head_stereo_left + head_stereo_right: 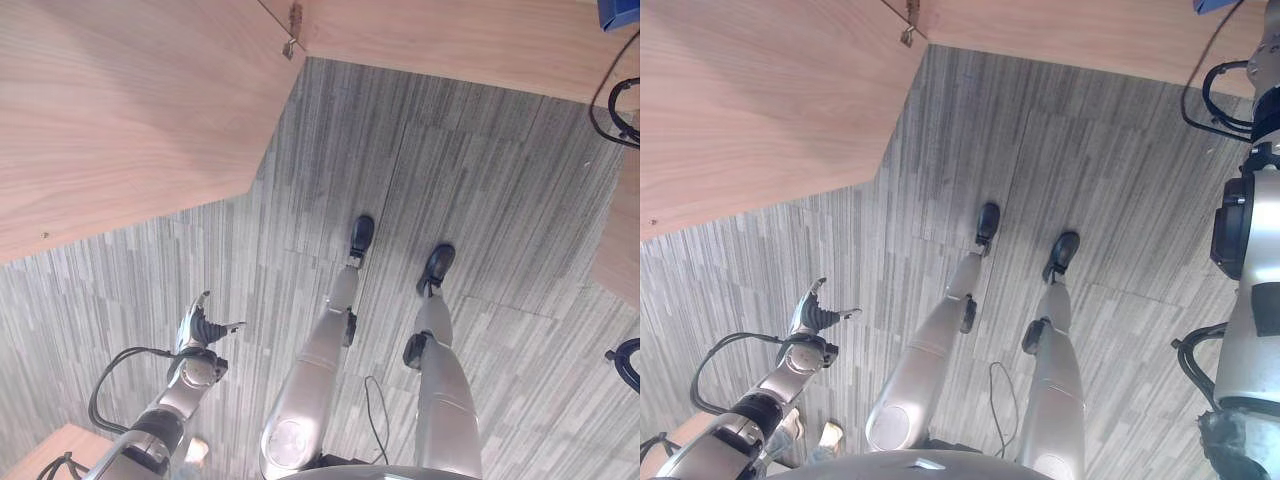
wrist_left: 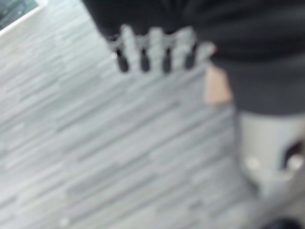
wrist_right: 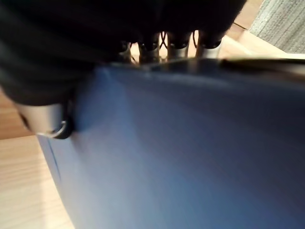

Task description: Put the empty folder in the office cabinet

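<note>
A light wooden surface [image 1: 120, 110] runs above grey striped carpet [image 1: 450, 170]. The left hand [image 1: 200, 325] hangs low over the carpet, well away from the surface, fingers straight and loose. The right hand [image 3: 52, 102] pinches a plain blue folder [image 3: 190, 152] above the surface.

A grey striped carpet floor [image 1: 480, 180] is being shown across the middle of the head views, laid in tiles with visible seams. It is being bordered by light wooden panels [image 1: 120, 110], one wide slab at the robot's upper left and another along the far edge, and a small metal fitting [image 1: 292, 30] is being seen where the two meet.
</note>
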### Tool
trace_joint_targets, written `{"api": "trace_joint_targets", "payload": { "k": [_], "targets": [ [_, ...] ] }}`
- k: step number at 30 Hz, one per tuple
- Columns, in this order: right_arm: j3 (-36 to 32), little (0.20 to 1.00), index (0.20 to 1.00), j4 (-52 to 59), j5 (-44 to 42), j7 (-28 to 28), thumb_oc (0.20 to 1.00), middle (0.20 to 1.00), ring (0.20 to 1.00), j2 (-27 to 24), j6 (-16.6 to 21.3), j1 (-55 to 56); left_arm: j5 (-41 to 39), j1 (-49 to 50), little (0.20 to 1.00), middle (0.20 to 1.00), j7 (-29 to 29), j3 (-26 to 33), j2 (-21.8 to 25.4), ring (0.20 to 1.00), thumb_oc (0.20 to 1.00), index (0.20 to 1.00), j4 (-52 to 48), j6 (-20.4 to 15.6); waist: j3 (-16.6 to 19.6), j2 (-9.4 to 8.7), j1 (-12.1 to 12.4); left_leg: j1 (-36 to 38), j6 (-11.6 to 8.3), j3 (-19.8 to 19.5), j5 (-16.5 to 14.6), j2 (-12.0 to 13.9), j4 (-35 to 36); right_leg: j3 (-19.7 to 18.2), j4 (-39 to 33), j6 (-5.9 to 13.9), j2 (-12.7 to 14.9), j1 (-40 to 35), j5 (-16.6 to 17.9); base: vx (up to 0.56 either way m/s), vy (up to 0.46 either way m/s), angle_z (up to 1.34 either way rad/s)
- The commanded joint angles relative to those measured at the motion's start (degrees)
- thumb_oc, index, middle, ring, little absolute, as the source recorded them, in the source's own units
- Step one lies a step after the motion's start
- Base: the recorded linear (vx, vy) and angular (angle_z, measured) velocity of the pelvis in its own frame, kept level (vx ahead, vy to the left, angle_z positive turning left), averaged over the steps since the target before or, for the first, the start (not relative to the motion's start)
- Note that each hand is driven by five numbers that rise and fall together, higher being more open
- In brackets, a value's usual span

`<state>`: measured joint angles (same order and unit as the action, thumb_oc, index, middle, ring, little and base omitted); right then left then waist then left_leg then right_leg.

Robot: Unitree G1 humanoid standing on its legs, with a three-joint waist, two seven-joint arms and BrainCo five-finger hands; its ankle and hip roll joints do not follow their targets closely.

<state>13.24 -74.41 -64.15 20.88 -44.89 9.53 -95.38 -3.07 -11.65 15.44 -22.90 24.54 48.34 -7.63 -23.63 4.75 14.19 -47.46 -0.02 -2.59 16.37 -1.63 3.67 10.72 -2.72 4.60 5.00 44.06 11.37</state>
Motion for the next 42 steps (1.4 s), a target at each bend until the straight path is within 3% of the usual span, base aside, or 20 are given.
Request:
{"api": "trace_joint_targets", "payload": {
  "k": [1, 8, 16, 25, 42],
  "targets": [
    [5.5, 0.2, 0.2, 0.5, 0.1, -0.2, 0.2, 0.2, 0.2, -2.5, 2.9, 3.2, 0.4, 8.9, 1.0, 1.0, 0.4, -0.1, 1.7, 1.0, 1.0, 1.0, 2.9, 0.8, 8.1, -3.08, 1.3, 2.2, -6.4, 0.5, -8.3, -1.8, 1.3, -1.2, -2.3, 6.59, 4.8, -1.1, -1.9, 0.0, 0.0, 0.0],
    [4.3, 0.2, 0.2, 0.4, -1.2, 0.7, 0.2, 0.2, 0.2, -3.3, 3.9, 3.0, 0.5, 9.2, 1.0, 1.0, 0.5, -0.4, 1.3, 1.0, 1.0, 1.0, 2.6, 0.9, 8.2, -2.74, 1.6, 1.6, -6.52, 0.7, -8.2, -1.9, 1.3, -1.0, -2.3, 6.72, 4.9, -0.6, -2.0, 0.0, 0.0, 0.0],
    [0.7, 0.2, 0.2, 2.5, -7.0, 3.3, 0.2, 0.2, 0.2, -3.1, 9.3, 0.7, 0.4, 7.9, 1.0, 1.0, 2.3, -0.8, 0.5, 1.0, 1.0, 1.0, 5.7, 0.9, 8.9, -2.29, 3.0, 0.1, -6.76, 0.4, -8.1, -2.1, 1.3, -0.8, -2.3, 7.13, 5.1, 0.9, -2.2, 0.0, 0.0, 0.0],
    [1.6, 0.2, 0.2, 7.4, -10.5, 1.2, 0.2, 0.2, 0.2, -4.1, 14.3, -0.6, 2.0, 7.1, 1.0, 1.0, 3.2, -1.9, 0.3, 1.0, 1.0, 1.0, 8.8, 0.8, 11.3, -3.24, 4.4, -2.5, -7.29, -0.3, -8.0, -2.0, 1.3, -0.1, -2.3, 7.27, 5.3, 3.0, -3.2, 0.03, -0.023, 0.03],
    [3.1, 0.2, 0.2, 6.6, -12.0, 1.3, 0.2, 0.2, 0.2, -5.9, 16.0, -3.5, 2.3, 6.7, 1.0, 1.0, 3.2, -2.2, 0.6, 1.0, 1.0, 1.0, 9.9, 0.5, 13.6, -4.35, 5.6, -6.8, -7.74, -1.3, -7.8, -1.9, 1.3, 0.5, -2.3, 7.56, 5.4, 6.9, -4.1, 0.02, -0.015, 0.02]
  ]
}}
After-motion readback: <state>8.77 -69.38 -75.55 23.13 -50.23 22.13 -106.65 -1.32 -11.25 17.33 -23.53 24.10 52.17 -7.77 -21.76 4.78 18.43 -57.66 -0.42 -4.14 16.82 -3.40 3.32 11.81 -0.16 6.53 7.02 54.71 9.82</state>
